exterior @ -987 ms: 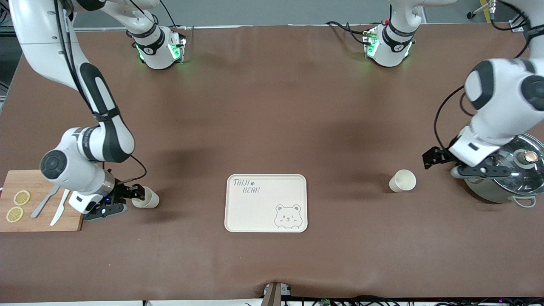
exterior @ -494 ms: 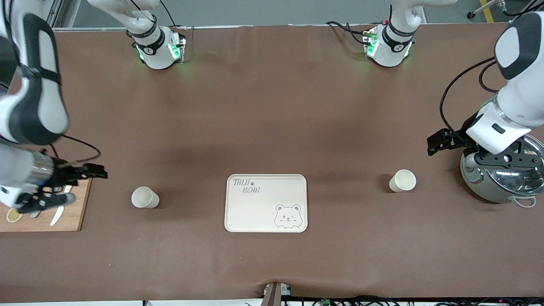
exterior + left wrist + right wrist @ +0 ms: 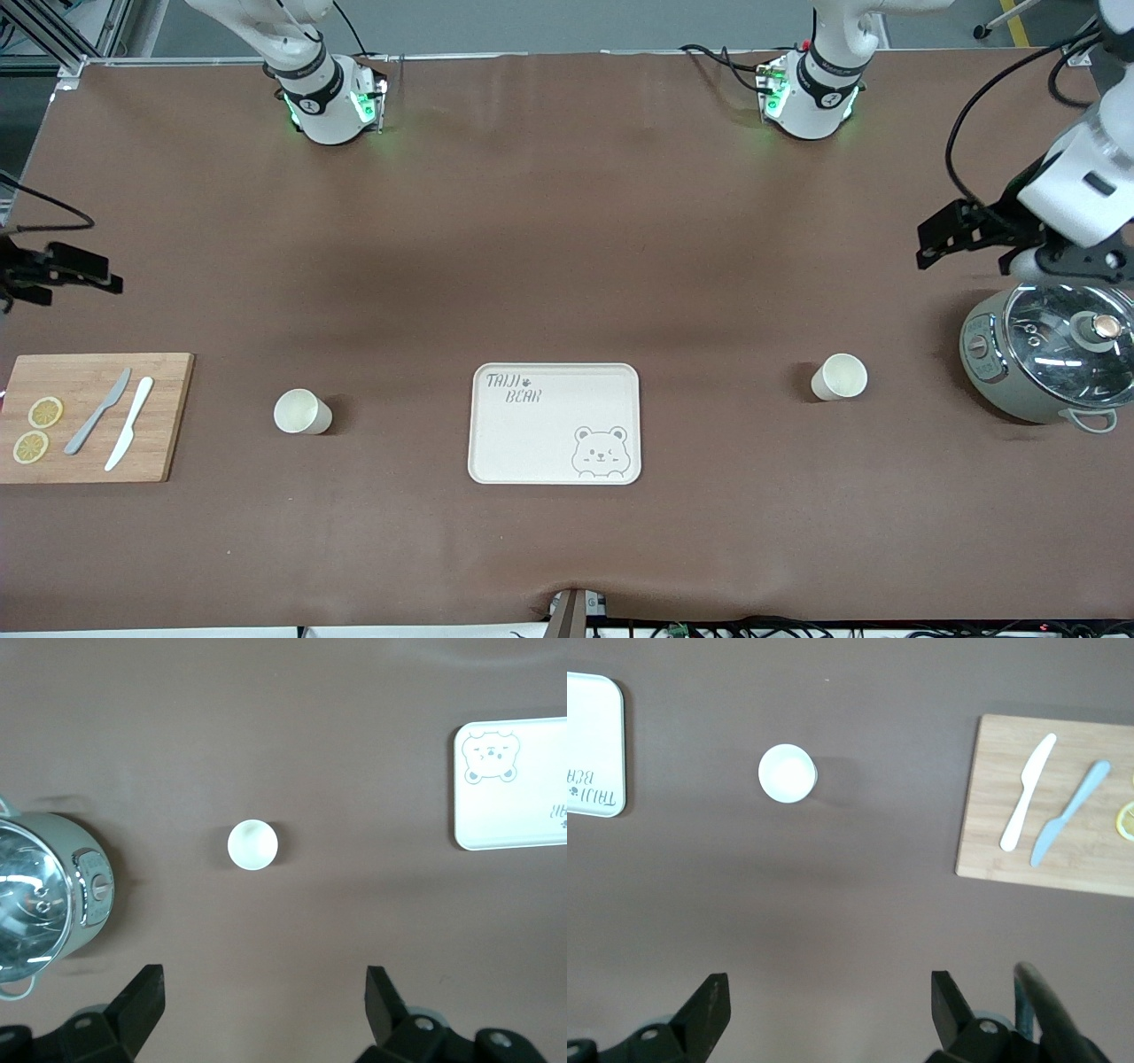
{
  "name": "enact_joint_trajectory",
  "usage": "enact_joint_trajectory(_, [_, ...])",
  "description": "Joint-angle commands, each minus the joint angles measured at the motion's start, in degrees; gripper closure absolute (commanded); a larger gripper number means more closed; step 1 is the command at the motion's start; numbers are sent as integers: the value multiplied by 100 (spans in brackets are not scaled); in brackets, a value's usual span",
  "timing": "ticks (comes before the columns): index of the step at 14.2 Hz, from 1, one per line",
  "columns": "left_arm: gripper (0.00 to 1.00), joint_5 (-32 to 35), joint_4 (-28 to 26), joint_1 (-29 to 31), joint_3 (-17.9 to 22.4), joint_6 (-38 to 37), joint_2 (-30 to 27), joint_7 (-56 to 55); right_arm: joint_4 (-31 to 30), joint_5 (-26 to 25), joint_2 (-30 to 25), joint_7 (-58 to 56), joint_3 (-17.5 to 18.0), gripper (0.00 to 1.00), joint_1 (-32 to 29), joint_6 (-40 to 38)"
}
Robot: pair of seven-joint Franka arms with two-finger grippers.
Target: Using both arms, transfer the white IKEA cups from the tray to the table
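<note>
Brown matte cloth covers the table (image 3: 567, 221), a broad flat surface with faint creases. On it, nearest the front camera, lies the tray (image 3: 554, 424), a cream rectangle with rounded corners and a raised rim, now bare of cups. Both white IKEA cups stand upright on the cloth: one cup (image 3: 302, 412) toward the right arm's end, beside a wooden cutting board (image 3: 89, 416); the other cup (image 3: 839, 377) toward the left arm's end, near a glass-lidded metal pot (image 3: 1045, 363). Each is a plain, smooth, slightly tapered tumbler. By that layout the task looks finished. The right gripper (image 3: 824, 1005) and the left gripper (image 3: 261, 1005) hang over bare cloth, fingers spread wide, holding nothing.
</note>
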Motion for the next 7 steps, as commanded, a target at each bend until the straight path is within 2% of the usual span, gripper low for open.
enact_joint_trajectory(1, [0, 2, 31, 90, -34, -312, -57, 376, -1148, 8, -901, 326, 95, 0, -103, 613])
enact_joint_trajectory(2, [0, 11, 31, 81, -17, -391, -57, 422, -1448, 8, -1139, 520, 112, 0, -77, 851])
enact_joint_trajectory(4, [0, 20, 31, 81, 10, -550, -57, 431, -1363, -35, -1168, 566, 139, 0, -59, 827])
enact_joint_trajectory(7, [0, 185, 31, 81, 19, -647, -57, 746, -1153, -422, -1133, 583, 156, 0, 64, 582])
